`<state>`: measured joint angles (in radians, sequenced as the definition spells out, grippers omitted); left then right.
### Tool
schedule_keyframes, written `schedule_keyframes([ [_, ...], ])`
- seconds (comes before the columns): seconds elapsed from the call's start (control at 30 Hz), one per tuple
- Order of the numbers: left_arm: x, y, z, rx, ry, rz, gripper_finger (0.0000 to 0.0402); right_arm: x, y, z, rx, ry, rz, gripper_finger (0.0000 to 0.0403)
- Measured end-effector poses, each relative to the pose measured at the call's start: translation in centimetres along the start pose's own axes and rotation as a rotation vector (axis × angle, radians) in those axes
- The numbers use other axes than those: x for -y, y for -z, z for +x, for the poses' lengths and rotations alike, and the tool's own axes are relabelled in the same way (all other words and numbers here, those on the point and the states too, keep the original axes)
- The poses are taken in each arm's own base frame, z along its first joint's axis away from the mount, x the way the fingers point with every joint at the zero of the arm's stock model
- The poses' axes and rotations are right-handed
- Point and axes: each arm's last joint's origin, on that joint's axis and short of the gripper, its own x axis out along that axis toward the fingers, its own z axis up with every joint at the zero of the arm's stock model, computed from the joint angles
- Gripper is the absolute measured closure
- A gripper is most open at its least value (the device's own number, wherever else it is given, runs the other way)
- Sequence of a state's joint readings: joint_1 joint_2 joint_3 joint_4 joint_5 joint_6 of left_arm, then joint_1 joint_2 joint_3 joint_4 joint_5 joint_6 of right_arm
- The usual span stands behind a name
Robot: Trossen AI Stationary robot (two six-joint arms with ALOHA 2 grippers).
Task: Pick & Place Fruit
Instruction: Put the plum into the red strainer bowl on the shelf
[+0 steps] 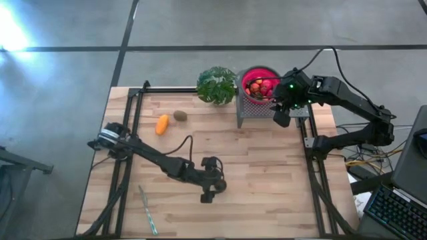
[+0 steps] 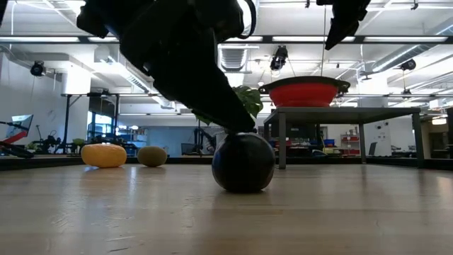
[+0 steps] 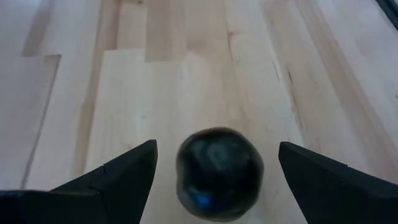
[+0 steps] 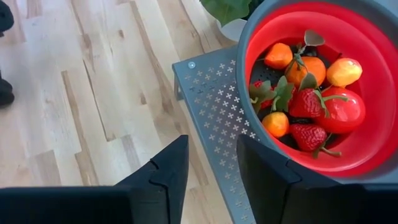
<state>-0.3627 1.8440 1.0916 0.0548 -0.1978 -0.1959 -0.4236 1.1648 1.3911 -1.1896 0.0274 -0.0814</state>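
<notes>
A dark round fruit point(image 3: 219, 171) rests on the wooden table point(image 1: 267, 173) near its front middle. My left gripper point(image 3: 217, 146) is open and slants down over it, with one finger on each side and a gap showing on both. In the high view this gripper point(image 1: 208, 195) partly hides the fruit. A yellow-orange piece point(image 1: 162, 124) and a kiwi point(image 1: 180, 115) lie at the far left. My right gripper point(image 4: 212, 149) hangs above the stand beside the red bowl point(image 4: 373, 93), its fingers a little apart with nothing between them. In the bowl lie strawberries point(image 4: 309, 102), orange balls point(image 4: 278, 55) and a red apple point(image 4: 341, 112).
The bowl sits on a grey perforated metal stand point(image 4: 217, 93) at the far right. A leafy green plant point(image 1: 217, 85) stands just left of the stand. A thin pale stick point(image 1: 148, 210) lies near the front left. Black frame rails point(image 1: 130, 133) run along the table's sides.
</notes>
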Motion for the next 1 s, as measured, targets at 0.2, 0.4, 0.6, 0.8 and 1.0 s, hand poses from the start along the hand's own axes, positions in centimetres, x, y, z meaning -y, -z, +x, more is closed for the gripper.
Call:
schedule_keyframes([
  [0.2,0.1,0.9,1.2,-0.026,-0.004,0.009,0.006,0.0,-0.1,0.0,0.005,0.0,0.0,0.0248],
  [0.4,0.2,1.9,2.6,-0.031,-0.008,0.021,0.006,0.0,-0.2,0.0,0.018,0.001,0.0,0.0232],
  [0.6,0.2,2.0,2.9,-0.034,-0.01,0.035,0.0061,0.0,-0.2,0.0,0.018,0.001,0.0,0.0223],
  [0.8,0.2,2.0,2.9,-0.033,-0.011,0.036,0.0079,0.0,-0.2,0.0,0.021,0.001,0.001,0.0231],
  [1.0,0.2,2.0,2.9,-0.033,-0.012,0.035,0.0117,0.0,-0.2,0.0,0.02,0.001,0.0,0.0252],
])
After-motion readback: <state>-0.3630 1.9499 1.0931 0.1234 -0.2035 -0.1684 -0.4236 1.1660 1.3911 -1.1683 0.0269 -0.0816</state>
